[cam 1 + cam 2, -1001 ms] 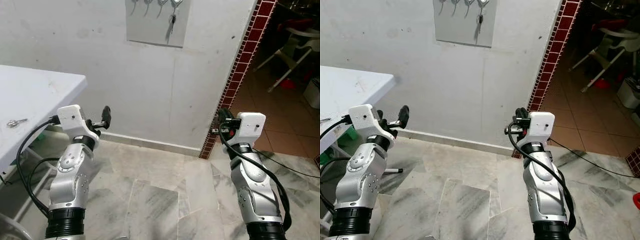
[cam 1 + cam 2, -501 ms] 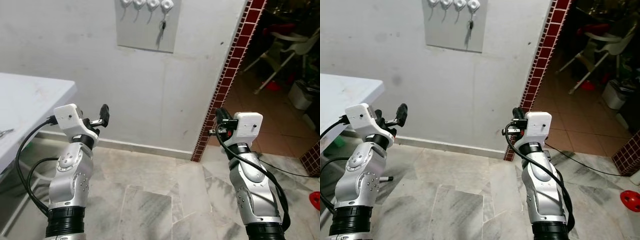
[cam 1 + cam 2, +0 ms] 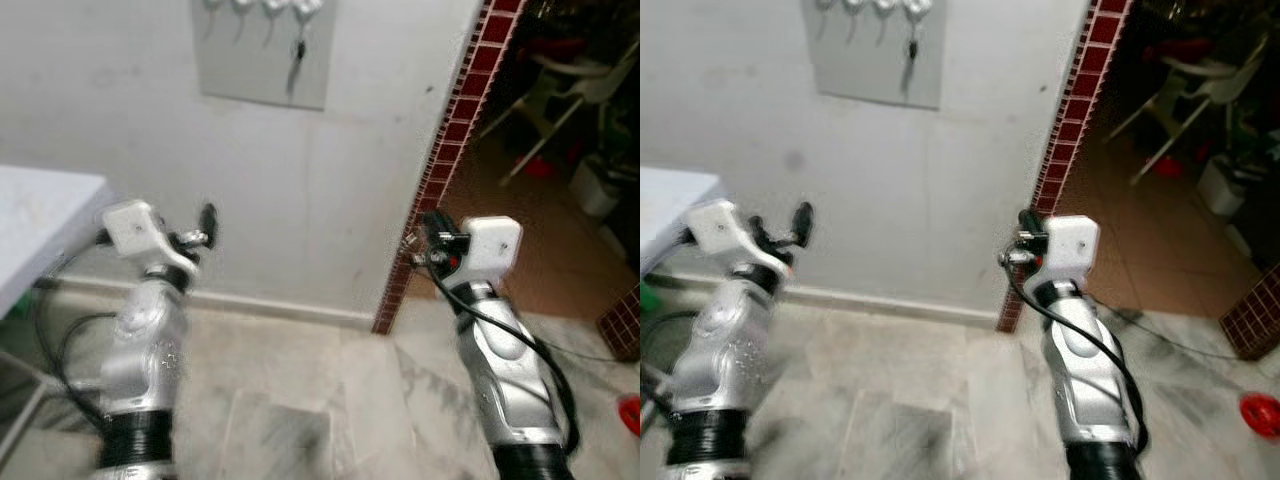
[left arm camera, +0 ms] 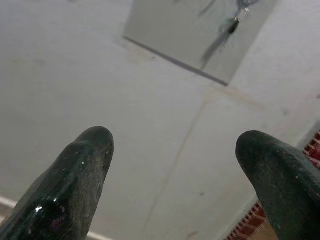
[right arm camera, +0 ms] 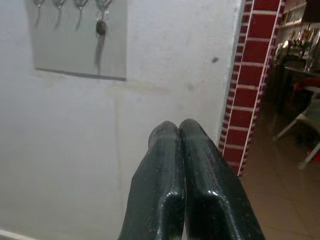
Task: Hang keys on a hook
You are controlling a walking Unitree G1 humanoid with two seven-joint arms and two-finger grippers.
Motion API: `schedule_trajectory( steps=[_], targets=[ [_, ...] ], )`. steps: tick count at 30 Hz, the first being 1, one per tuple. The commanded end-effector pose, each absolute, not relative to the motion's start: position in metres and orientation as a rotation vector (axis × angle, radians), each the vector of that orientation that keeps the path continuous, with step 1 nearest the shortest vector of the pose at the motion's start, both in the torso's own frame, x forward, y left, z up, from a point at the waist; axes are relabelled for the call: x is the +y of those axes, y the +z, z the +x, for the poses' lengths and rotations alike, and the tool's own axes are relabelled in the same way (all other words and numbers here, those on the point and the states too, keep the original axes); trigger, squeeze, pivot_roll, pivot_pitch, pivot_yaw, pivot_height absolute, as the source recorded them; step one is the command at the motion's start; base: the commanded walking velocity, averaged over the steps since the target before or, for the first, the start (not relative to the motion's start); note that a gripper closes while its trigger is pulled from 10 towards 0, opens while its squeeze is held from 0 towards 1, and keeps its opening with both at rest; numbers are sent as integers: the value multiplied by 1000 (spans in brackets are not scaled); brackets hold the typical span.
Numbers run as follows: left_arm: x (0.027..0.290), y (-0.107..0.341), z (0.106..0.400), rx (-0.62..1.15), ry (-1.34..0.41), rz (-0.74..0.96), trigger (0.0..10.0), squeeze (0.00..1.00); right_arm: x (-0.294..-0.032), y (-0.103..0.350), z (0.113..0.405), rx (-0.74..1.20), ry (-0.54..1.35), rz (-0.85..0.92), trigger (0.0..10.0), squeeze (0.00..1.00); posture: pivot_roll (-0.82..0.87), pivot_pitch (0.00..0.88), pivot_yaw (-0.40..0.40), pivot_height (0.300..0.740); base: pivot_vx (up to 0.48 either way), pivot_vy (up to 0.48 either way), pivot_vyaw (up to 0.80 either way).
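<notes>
Floor: marble tiles point(image 3: 300, 400), grey-veined, lower part of the head views, blurred.
Left arm: silver, lower left of frame, raised in front of the wall.
Left gripper point(image 4: 175, 170): fingers spread wide, nothing between them; one fingertip point(image 4: 92, 145) and the other well apart in the wrist view, both aimed up at the wall.
Right arm: silver, lower right of frame, black cable looping down along it.
Right gripper point(image 5: 178, 131): two black fingers pressed together, nothing seen between them, pointing at the wall near the brick edge.
Table: white table point(image 3: 40, 215), only a corner, far left middle of frame.
Wall: light grey wall point(image 3: 200, 180), scuffed, across the upper left and centre, with a pale skirting along its foot.
Board: grey board point(image 3: 265, 55) on the wall, top centre-left of frame, row of hooks point(image 3: 865, 8) along its top edge.
Keys: keys point(image 3: 296, 55) hanging from the right-hand hook on the board, dark, dangling straight down; well above and apart from both grippers.
Brick edge: red brick edge point(image 3: 450, 150) with white joints, runs diagonally from top right down to the floor.
Beyond: brown tiled room point(image 3: 540, 220), dim, upper right; white chair legs point(image 3: 560, 95) there.
</notes>
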State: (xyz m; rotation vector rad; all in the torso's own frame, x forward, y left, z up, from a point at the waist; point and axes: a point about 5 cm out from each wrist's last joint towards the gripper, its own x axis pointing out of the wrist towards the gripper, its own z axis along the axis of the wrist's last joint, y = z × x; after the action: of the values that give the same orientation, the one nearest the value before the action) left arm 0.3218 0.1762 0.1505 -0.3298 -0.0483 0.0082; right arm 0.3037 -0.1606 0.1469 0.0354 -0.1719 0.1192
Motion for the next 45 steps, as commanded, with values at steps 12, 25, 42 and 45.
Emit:
schedule_trajectory(
  steps=[12, 25, 42, 45],
  targets=[
    [186, 154, 322, -64, 37, -323, 10000, 0, -152, 153, 306, -195, 153, 47, 10000, 0, 44, 0, -64, 702, 430, 0, 0],
    [186, 154, 322, -64, 41, -328, 10000, 0, -151, 153, 306, -195, 158, 46, 10000, 0, 45, 0, -66, 702, 408, 196, 0],
    [187, 154, 322, -64, 40, -331, 10000, 0, -151, 153, 306, -192, 160, 44, 10000, 0, 45, 0, -67, 702, 397, 270, 0],
    [187, 155, 322, -65, 37, -324, 10000, 0, -151, 153, 306, -192, 160, 45, 10000, 0, 45, 0, -66, 702, 394, 274, 0]
  ],
)
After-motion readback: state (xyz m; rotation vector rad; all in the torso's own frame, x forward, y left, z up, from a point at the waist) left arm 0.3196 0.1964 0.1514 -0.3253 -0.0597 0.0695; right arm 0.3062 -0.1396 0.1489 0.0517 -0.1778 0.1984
